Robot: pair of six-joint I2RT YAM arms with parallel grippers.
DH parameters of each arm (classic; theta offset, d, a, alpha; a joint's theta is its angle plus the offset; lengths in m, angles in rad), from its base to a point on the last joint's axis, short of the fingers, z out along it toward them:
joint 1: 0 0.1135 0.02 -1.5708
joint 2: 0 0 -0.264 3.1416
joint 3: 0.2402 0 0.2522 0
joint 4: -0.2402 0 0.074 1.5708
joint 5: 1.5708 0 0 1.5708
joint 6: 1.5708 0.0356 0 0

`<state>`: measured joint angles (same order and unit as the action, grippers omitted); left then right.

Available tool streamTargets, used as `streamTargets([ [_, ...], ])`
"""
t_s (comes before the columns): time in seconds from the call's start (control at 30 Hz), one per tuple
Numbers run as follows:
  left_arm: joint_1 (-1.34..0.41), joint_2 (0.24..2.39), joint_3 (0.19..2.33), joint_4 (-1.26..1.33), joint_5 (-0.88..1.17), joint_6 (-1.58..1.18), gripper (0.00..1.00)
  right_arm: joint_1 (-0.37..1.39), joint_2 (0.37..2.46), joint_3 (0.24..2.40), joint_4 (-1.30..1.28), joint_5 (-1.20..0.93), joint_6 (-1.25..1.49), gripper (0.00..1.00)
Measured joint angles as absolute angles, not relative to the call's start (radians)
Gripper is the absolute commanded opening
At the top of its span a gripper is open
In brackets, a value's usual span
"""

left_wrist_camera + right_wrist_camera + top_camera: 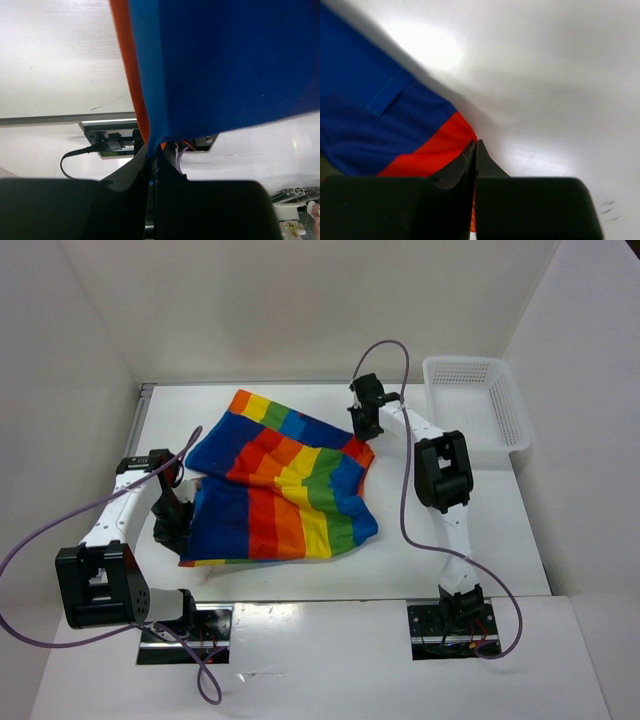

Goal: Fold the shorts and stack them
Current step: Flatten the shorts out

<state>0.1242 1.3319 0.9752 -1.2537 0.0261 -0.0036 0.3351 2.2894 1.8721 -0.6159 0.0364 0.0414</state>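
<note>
The rainbow shorts (285, 490) lie partly folded in the middle of the white table, with the stripes running across. My left gripper (176, 528) is at their left edge. In the left wrist view it (151, 156) is shut on a blue and orange edge of the shorts (225, 65), which hangs lifted above the table. My right gripper (365, 443) is at the shorts' far right corner. In the right wrist view it (476, 145) is shut, with a strip of orange cloth between the fingers and the red and blue cloth (380, 125) to its left.
A white lattice basket (478, 400) stands at the back right, on the table's corner. White walls close in the left, back and right sides. Purple cables loop off both arms. A base plate opening (107, 140) shows behind the left gripper.
</note>
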Motion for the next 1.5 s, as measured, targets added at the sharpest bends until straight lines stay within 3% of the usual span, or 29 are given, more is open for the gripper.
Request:
streamTargets([
  [0.17, 0.124, 1.332, 0.975, -1.222, 0.027, -0.004, 0.07, 0.318, 2.415, 2.14, -0.551, 0.222, 0.11, 0.0],
  [0.2, 0.124, 1.332, 0.975, -1.217, 0.027, -0.004, 0.07, 0.316, 2.432, 2.189, -0.537, 0.248, 0.122, 0.11],
  [0.23, 0.124, 1.332, 0.975, -1.211, 0.028, -0.004, 0.07, 0.316, 2.445, 2.226, -0.525, 0.266, 0.135, 0.28],
  [0.33, 0.123, 1.332, 0.975, -1.2, 0.025, -0.004, 0.07, 0.318, 2.451, 2.273, -0.496, 0.303, 0.16, 0.85],
  [0.4, 0.122, 1.332, 0.975, -1.196, 0.023, -0.004, 0.07, 0.318, 2.45, 2.279, -0.472, 0.307, 0.162, 1.0],
  [0.67, 0.123, 1.331, 0.946, -1.081, 0.046, -0.004, 0.09, 0.312, 2.343, 2.055, -0.465, 0.126, 0.137, 0.96],
  [0.87, 0.122, 1.297, 0.887, -1.026, 0.078, -0.004, 0.09, 0.293, 1.893, 1.537, -0.494, -0.142, 0.059, 0.79],
  [1.0, 0.122, 1.263, 0.876, -1.013, 0.085, -0.004, 0.07, 0.245, 1.652, 1.29, -0.521, -0.235, 0.08, 0.78],
  [1.27, 0.122, 1.258, 0.876, -0.995, 0.092, -0.004, 0.07, 0.229, 1.624, 1.008, -0.489, -0.335, 0.286, 0.81],
  [1.5, 0.121, 1.247, 0.878, -0.992, 0.089, -0.004, 0.07, 0.295, 1.667, 0.997, -0.379, -0.342, 0.453, 0.84],
])
